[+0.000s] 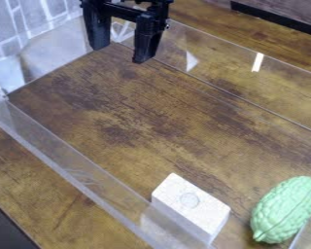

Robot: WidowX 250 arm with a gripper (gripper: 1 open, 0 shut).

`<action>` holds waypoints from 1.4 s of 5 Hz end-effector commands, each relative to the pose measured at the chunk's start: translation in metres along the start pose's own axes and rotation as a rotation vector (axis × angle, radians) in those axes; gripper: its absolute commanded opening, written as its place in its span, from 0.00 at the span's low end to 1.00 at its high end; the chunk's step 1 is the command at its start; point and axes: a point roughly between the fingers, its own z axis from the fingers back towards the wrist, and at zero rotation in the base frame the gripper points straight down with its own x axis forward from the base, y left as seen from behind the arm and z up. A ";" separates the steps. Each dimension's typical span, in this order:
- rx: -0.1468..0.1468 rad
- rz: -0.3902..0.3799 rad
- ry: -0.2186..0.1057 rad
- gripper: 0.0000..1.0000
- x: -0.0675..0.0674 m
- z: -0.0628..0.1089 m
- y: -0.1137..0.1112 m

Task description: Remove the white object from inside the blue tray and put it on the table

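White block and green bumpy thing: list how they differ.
The white block is boxy with flat faces and a faint round dimple; the green bumpy thing is oval and knobbly. The block is pale, the other bright green. Both lie at the near edge of the table, apart.

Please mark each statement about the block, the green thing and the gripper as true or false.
1. The white object lies on the table. True.
2. The gripper holds the white object. False: it is open and empty, far from the block.
3. The green bumpy thing lies beside the white object, apart from it. True.
4. The green bumpy thing rests on top of the white object. False: it lies on the wood.
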 end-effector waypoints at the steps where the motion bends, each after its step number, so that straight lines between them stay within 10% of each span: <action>1: -0.001 -0.019 0.019 1.00 0.000 -0.008 -0.003; 4: 0.027 -0.487 0.047 1.00 -0.030 -0.032 -0.086; 7: 0.050 -0.820 0.106 1.00 -0.016 -0.080 -0.121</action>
